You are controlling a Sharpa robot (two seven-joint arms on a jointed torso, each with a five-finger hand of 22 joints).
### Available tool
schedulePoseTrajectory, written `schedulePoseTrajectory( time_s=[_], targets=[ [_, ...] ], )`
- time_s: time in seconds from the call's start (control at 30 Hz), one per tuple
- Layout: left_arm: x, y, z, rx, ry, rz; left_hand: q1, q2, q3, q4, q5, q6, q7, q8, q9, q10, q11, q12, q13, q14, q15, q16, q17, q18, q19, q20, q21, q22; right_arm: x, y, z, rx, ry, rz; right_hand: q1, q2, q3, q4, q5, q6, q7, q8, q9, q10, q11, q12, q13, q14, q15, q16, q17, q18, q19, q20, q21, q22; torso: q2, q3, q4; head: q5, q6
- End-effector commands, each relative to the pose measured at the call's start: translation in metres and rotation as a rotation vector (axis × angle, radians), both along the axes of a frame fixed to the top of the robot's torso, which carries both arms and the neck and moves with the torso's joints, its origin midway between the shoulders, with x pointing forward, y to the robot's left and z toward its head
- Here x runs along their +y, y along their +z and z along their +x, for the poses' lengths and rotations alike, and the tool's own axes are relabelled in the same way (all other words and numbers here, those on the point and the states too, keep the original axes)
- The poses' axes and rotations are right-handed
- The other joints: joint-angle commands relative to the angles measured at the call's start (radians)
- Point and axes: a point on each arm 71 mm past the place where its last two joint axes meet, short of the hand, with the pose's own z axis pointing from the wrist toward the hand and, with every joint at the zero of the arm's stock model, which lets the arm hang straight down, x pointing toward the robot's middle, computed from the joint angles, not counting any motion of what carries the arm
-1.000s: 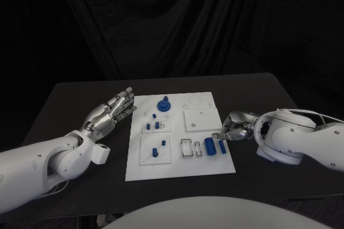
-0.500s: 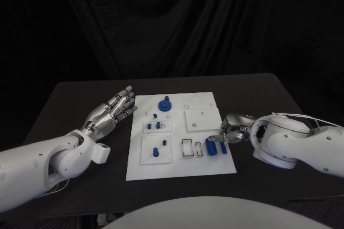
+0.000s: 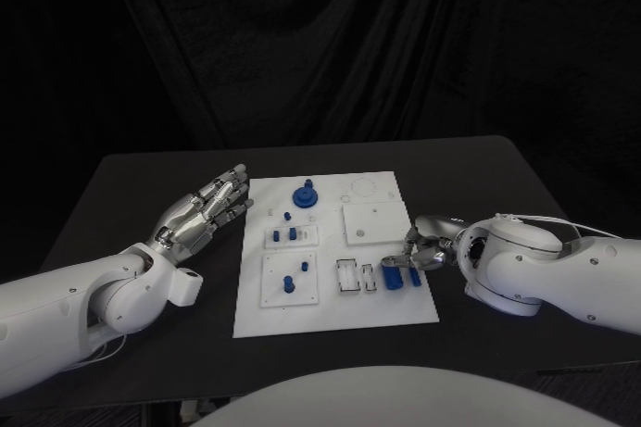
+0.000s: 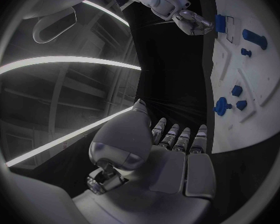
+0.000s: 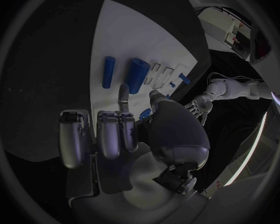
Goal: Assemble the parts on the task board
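Note:
The white task board (image 3: 334, 302) lies in the middle of the black table. A thick blue cylinder (image 3: 392, 276) and a thin one (image 3: 414, 277) lie side by side near its right edge. My right hand (image 3: 422, 245) hovers just over them with most fingers curled in and nothing held. In the right wrist view, one straight finger (image 5: 122, 95) reaches close to the end of the thick cylinder (image 5: 137, 74), beside the thin cylinder (image 5: 108, 71). My left hand (image 3: 207, 209) hovers flat and open beside the board's left edge, holding nothing.
A blue round piece with a knob (image 3: 306, 197) stands at the board's far end. Small blue pegs (image 3: 286, 233) and one more peg (image 3: 289, 283) stand in the left-hand plates. Two narrow slots (image 3: 357, 276) lie left of the cylinders.
My right hand has crept left over the board's right edge, closer to the two blue cylinders. The left hand and the parts have not moved.

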Motion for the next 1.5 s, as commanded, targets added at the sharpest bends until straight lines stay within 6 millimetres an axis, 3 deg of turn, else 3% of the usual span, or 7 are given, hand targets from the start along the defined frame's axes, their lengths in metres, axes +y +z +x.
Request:
schedulePoseTrajectory(
  time_s=[0.03, 0.97, 1.13, 1.2, 1.27, 1.37, 1.5],
  targets=[
    [-0.001, 0.006, 0.000, -0.050, -0.006, -0.056, 0.008, 0.000, 0.006, 0.000, 0.008, 0.007, 0.007, 0.003, 0.001, 0.003, 0.007, 0.005, 0.001, 0.000, 0.010, -0.004, -0.001, 0.018, -0.003, 0.007, -0.001, 0.001, -0.001, -0.002, 0.000, -0.011, 0.010, -0.047, -0.001, 0.005, -0.004, -0.003, 0.006, 0.011, -0.003, 0.008, 0.002, 0.104, -0.006, 0.003, 0.263, 0.096, -0.007, -0.001, 0.210, -0.007, 0.088, -0.006, -0.001, 0.252, 0.000, -0.0018, 0.0006, 0.002, 0.000],
    [-0.004, 0.003, 0.001, -0.027, -0.025, -0.052, 0.062, -0.001, 0.025, -0.007, 0.064, 0.014, 0.024, 0.002, 0.001, 0.009, 0.034, 0.019, 0.003, 0.000, 0.027, -0.004, -0.001, 0.018, 0.001, 0.014, 0.001, 0.004, 0.011, -0.032, -0.003, 0.099, 0.081, -0.118, 0.023, 0.010, -0.007, -0.007, 0.088, 0.008, -0.005, 0.000, 0.014, 0.104, -0.010, 0.003, 0.263, 0.093, -0.012, -0.007, 0.194, -0.003, 0.082, -0.011, -0.012, 0.247, 0.000, 0.0007, -0.0008, 0.014, 0.000],
    [-0.004, 0.002, 0.001, -0.021, -0.027, -0.048, 0.075, -0.002, 0.030, -0.010, 0.079, 0.014, 0.026, 0.002, 0.002, 0.009, 0.037, 0.021, 0.003, 0.000, 0.030, -0.004, -0.001, 0.018, 0.002, 0.014, 0.002, 0.005, 0.013, -0.036, -0.004, 0.130, 0.083, -0.121, 0.063, 0.012, 0.001, -0.017, 0.202, 0.001, -0.003, -0.010, 0.017, 0.104, -0.008, 0.003, 0.263, 0.091, -0.009, -0.010, 0.185, -0.001, 0.078, -0.009, -0.020, 0.245, 0.000, 0.0010, -0.0009, 0.017, 0.000],
    [-0.004, 0.002, 0.001, -0.019, -0.028, -0.047, 0.079, -0.003, 0.031, -0.011, 0.083, 0.014, 0.026, 0.002, 0.002, 0.008, 0.037, 0.021, 0.003, 0.000, 0.031, -0.004, -0.001, 0.018, 0.002, 0.015, 0.002, 0.005, 0.013, -0.037, -0.004, 0.141, 0.074, -0.106, 0.105, 0.010, 0.018, -0.038, 0.311, -0.006, -0.003, -0.015, 0.019, 0.104, -0.008, 0.003, 0.263, 0.090, -0.010, -0.011, 0.183, -0.001, 0.077, -0.009, -0.021, 0.244, 0.000, 0.0011, -0.0009, 0.018, 0.000],
    [-0.003, 0.002, 0.001, -0.017, -0.028, -0.046, 0.087, -0.003, 0.034, -0.013, 0.091, 0.012, 0.027, 0.002, 0.001, 0.008, 0.038, 0.021, 0.003, 0.000, 0.033, -0.004, -0.001, 0.018, 0.002, 0.015, 0.002, 0.005, 0.013, -0.037, -0.004, 0.148, 0.062, -0.084, 0.119, 0.009, 0.025, -0.045, 0.349, -0.007, -0.004, -0.016, 0.020, 0.104, -0.009, 0.003, 0.263, 0.090, -0.010, -0.011, 0.182, -0.001, 0.077, -0.009, -0.022, 0.244, 0.000, 0.0012, -0.0013, 0.021, 0.000],
    [-0.003, 0.002, 0.002, -0.015, -0.029, -0.045, 0.094, -0.003, 0.037, -0.015, 0.099, 0.011, 0.027, 0.002, 0.001, 0.008, 0.039, 0.022, 0.003, 0.000, 0.034, -0.004, -0.001, 0.018, 0.002, 0.016, 0.002, 0.005, 0.013, -0.037, -0.004, 0.153, 0.033, -0.031, 0.182, 0.007, 0.071, -0.083, 0.538, -0.010, -0.011, -0.007, 0.034, 0.104, -0.014, 0.003, 0.263, 0.091, -0.015, -0.010, 0.184, -0.001, 0.078, -0.013, -0.020, 0.245, 0.000, 0.0011, -0.0016, 0.026, 0.000],
    [-0.003, 0.001, 0.002, -0.013, -0.031, -0.044, 0.099, -0.003, 0.039, -0.017, 0.105, 0.009, 0.028, 0.001, 0.001, 0.008, 0.039, 0.021, 0.003, 0.000, 0.035, -0.004, -0.001, 0.017, 0.002, 0.016, 0.002, 0.005, 0.013, -0.035, -0.004, 0.146, -0.008, 0.040, 0.209, -0.001, 0.108, -0.108, 0.646, -0.010, -0.016, 0.012, 0.053, 0.104, -0.020, 0.003, 0.263, 0.091, -0.019, -0.009, 0.185, -0.002, 0.079, -0.017, -0.018, 0.245, -0.001, 0.0012, -0.0013, 0.028, 0.000]
  ],
)
